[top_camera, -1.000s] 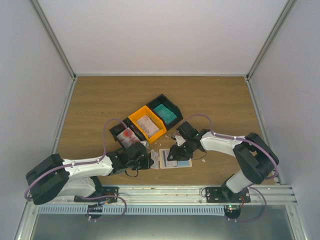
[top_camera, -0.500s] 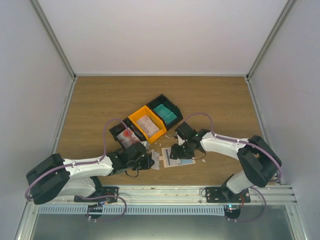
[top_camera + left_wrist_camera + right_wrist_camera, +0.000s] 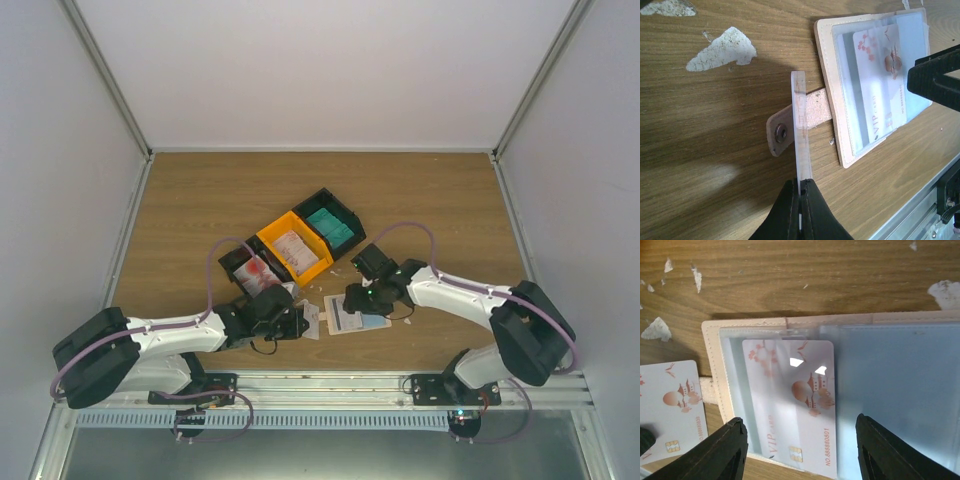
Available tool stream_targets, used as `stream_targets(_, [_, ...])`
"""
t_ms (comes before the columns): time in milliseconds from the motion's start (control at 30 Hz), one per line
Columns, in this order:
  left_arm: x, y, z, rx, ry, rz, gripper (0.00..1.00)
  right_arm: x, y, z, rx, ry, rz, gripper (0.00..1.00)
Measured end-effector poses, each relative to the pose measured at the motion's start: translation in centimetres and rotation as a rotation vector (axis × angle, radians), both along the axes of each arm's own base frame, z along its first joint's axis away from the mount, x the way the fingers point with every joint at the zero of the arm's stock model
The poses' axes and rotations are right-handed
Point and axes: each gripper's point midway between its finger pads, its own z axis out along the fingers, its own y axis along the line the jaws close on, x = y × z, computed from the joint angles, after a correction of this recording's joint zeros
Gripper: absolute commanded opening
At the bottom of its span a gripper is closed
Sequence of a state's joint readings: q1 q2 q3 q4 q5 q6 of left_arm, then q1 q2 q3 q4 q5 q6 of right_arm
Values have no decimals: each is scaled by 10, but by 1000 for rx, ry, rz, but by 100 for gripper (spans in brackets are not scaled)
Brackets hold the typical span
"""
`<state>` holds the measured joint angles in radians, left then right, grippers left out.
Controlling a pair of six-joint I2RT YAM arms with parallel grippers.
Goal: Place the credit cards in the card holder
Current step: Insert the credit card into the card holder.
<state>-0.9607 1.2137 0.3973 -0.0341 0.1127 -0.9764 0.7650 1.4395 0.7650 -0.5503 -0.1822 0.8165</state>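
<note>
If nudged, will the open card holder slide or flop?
Likely slides easily: the card holder lies flat on the smooth table. Probably floppy, judging by its thin snap strap. The pocketed card may slip; it seems to stick out.

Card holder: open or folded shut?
Open. The card holder lies spread flat, pockets up, a white-and-red card in one.

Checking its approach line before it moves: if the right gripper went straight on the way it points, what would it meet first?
Most likely the white-and-red card in the open card holder on the table; the open right gripper straddles it. How far off is hard to judge.
</note>
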Motion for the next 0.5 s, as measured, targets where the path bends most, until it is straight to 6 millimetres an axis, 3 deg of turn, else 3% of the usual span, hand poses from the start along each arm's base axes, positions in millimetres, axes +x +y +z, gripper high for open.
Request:
stream_targets(233, [0,0,0,0,0,-1,0,-1,-5,-11,-40,14,11,51])
stream_targets(500, [-1,-6,-3,-1,-2,-35,0,-6,4,-14,-28,22,79,48])
